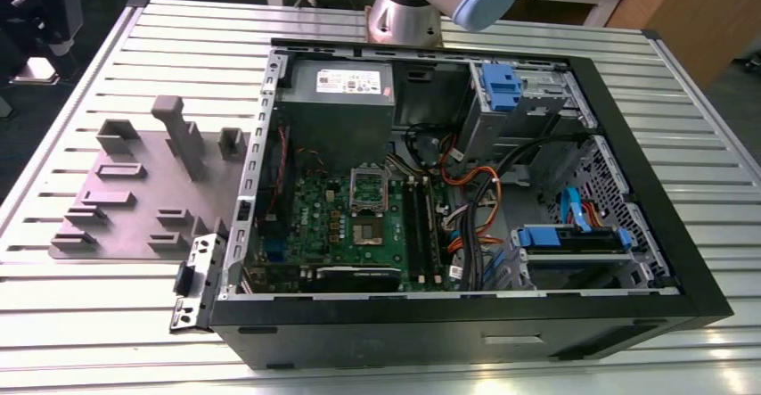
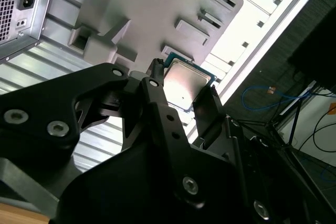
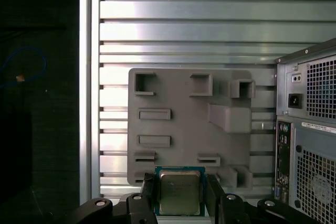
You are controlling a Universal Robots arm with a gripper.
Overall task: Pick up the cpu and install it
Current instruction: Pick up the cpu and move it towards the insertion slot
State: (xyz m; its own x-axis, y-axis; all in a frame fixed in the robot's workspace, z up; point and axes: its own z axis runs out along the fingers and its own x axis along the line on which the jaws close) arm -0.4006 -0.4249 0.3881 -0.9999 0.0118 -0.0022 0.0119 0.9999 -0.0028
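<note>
Rundown, left to right in the exterior view. Ribbed aluminium table point(image 1: 95, 324) carries everything. At the exterior view's left, about 9 o'clock from the case, lies the flat grey plastic fixture plate point(image 1: 143, 208) with raised blocks and slots.

Next comes the black open-sided PC case point(image 1: 476, 324). A grey metal power supply box point(image 1: 339, 101) sits at its 12 o'clock end with a white label point(image 1: 345, 80), print too small for me to read. The green motherboard point(image 1: 327, 208) is below that, with the rectangular silver socket frame point(image 1: 369, 184) near the board's middle. Blue plastic drive caddies point(image 1: 571, 239) sit toward 3 o'clock. The silver-and-blue robot arm point(image 1: 411, 7) stands at 12 o'clock behind the case.

Wrist views add the business end. The black two-finger gripper point(image 3: 180, 199) is clamped onto the small square cpu point(image 3: 179, 192) with a silvery metal lid and green rim. One finger sits on each of two opposite edges, holding it in front of the plate. The lid faces both cameras, and the faint markings on it are nothing I can make out. It's basically square, so no real long axis. In the first wrist view its edges run parallel to the plate's edges. That view also catches the case's perforated back panel point(image 3: 310, 129) with a label strip, unreadable.
</note>
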